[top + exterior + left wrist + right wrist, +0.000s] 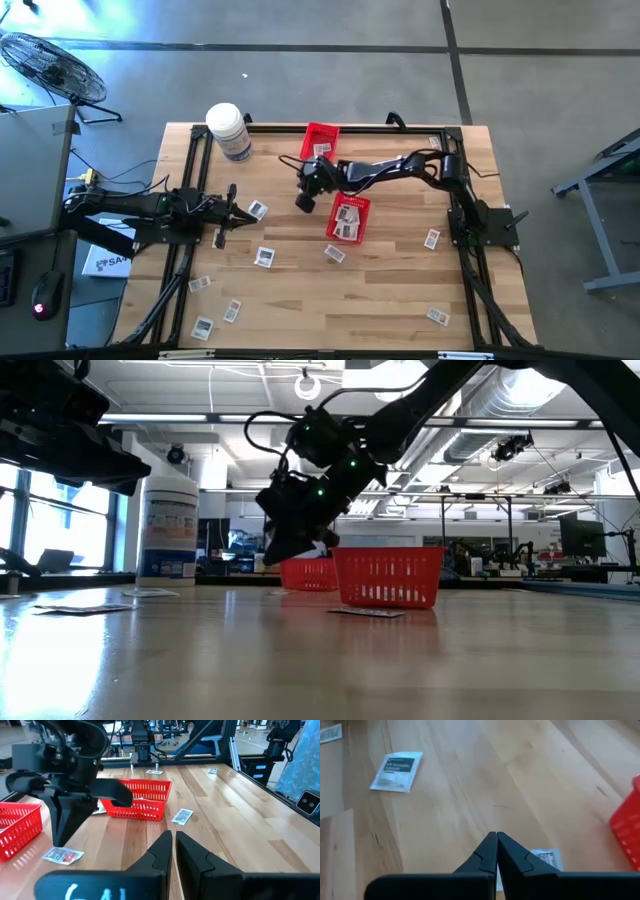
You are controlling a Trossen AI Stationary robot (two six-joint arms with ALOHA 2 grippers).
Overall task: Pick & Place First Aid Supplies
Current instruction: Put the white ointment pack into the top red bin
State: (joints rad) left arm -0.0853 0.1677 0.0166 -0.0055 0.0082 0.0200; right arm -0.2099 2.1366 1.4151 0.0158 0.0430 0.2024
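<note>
**A:** Right, looks like the pick step. Right gripper (496,837) low over bare wood between the two red mesh baskets (329,222), fingers pressed fully together, nothing visibly pinched at the tips.

**B:** Holding a packet, then?

**A:** Cannot tell. One first aid packet (547,857) just beside the fingers, half hidden, probably flat on the table (400,290). Another packet (397,770) farther off, more scattered over the wood, a few inside the nearer basket.

**B:** Next move?

**A:** Likely calls for parting the fingers, lining up over that near packet, then pinching an edge. Thin and flat, so apt to slide away instead of lifting.

**B:** And the pose?

**A:** Reaches in from the right side to table centre, wrist tipped steeply down, tips just clear of the tabletop in the low view. Left gripper (173,837) waiting at the left side, fingers almost touching, empty.
</note>
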